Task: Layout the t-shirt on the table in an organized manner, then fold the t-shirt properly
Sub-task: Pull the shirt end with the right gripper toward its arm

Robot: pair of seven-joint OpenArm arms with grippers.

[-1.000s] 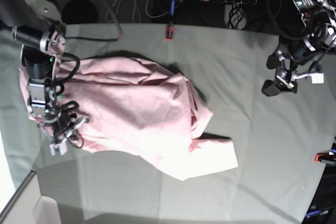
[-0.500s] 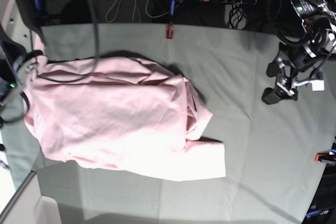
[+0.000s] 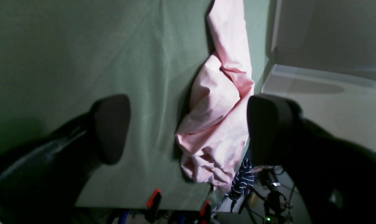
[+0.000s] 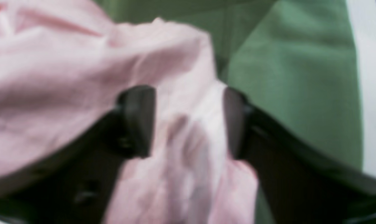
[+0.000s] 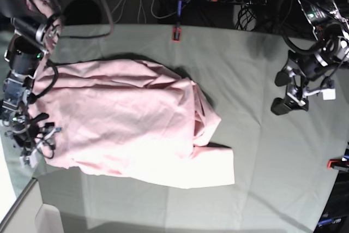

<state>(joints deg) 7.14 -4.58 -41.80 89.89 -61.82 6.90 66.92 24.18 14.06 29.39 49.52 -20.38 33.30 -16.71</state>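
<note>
The t-shirt [image 5: 131,121] lies bunched on the desk [image 5: 256,151], pushed toward your right arm's side, one edge doubled back at its middle. Your right pincer [image 4: 188,121] stands with jaws apart, pink cloth lying loose between them but not pinched. Your left pincer [image 3: 188,130] hangs wide open over bare desk, well apart from the shirt. Before regrasping, choose a single layer at a hem corner, and bring the left arm across to take the opposite corner, so the cloth spreads flat rather than dragging.
</note>
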